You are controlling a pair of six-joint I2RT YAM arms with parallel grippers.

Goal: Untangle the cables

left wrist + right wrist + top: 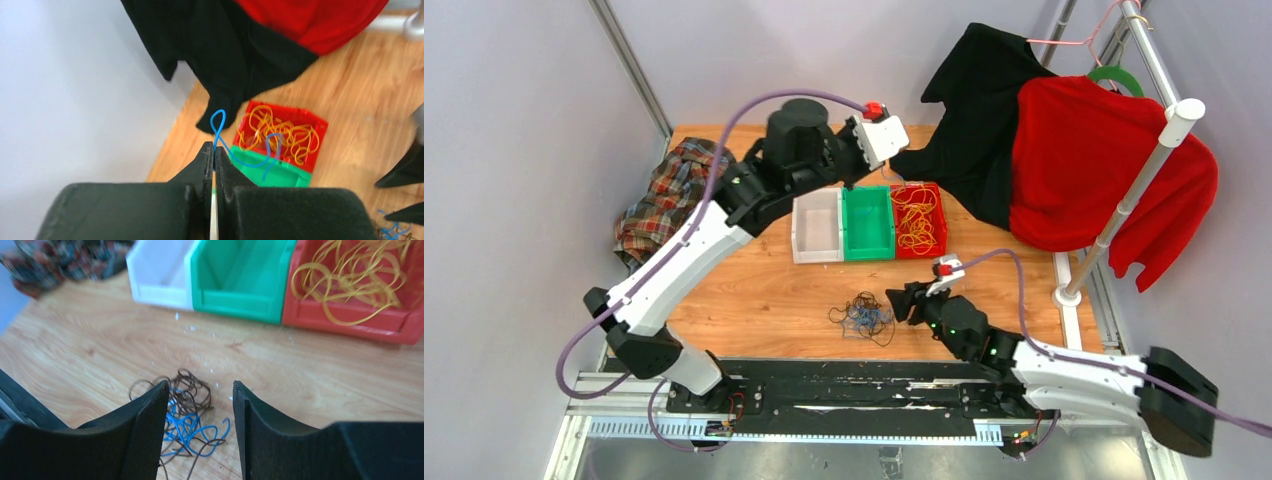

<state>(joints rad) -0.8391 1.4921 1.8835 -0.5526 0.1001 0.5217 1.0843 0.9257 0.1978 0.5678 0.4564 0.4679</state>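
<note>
Blue, dark and yellow wire loops make up the cables, now in three lots. Lot one is the tangle (864,318), a small knot on the wooden table (754,290), in front of the row of bins and just beside the right gripper (200,389). Lot two is a single blue cable (218,135), pinched in the left gripper (214,150), whose jaws are closed tight on it, up over the back of the bins. Lot three is the yellow loops (350,285), heaped in the red bin (934,190).

Right gripper: jaws moderately apart, nothing between them, aimed at the tangle from close by.

Progress, by judgement: partway. The yellow appears sorted; one blue strand is out and ready to drop; the dark and blue loops on the table remain knotted together and need pulling apart. No cable shows in the green bin (868,222) or the white bin (816,228).

Views: only the left wrist shows the held blue strand, since from above it is too thin to make out; the right wrist best resolves the tangle's colours, dark brown-black and blue, with no yellow seen; only the top view gives both arms and the full bin row at once.
</note>
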